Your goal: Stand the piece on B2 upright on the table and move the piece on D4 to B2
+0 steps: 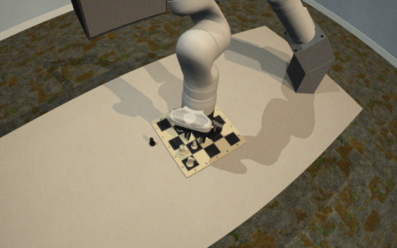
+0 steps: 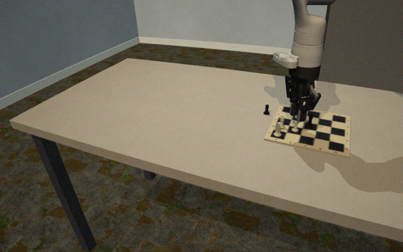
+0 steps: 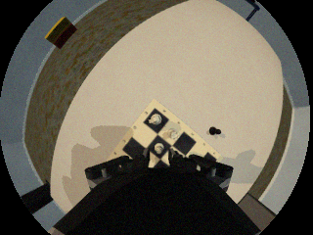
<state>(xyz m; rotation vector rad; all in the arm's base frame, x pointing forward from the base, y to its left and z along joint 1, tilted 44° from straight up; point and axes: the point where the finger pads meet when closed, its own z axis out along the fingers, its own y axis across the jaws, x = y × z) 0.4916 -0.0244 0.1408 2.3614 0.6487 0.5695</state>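
While the black pawn [image 1: 151, 142] [image 2: 266, 110] [image 3: 213, 130] stands upright on the worktop [image 1: 102, 175] [image 2: 148, 104] [image 3: 196, 64] beside the board [image 1: 186, 174] [image 2: 350, 139] [image 3: 154, 104], the white piece, apparently the one to move, is on D4 below the partly open gripper [image 1: 195, 136] [image 2: 297, 116] [image 3: 158, 154], whose fingers hold nothing. Off-centre lowering or a skewed close could tip it, and a finger could brush the white pawn [image 1: 194, 144] [image 2: 295, 127] [image 3: 158, 147] or, further right, the black piece [image 2: 310, 121]; a crooked grasp might then spoil its landing on B2.

Smooth, matt pale tabletop [image 1: 117, 189] [image 2: 148, 118] [image 3: 196, 64].
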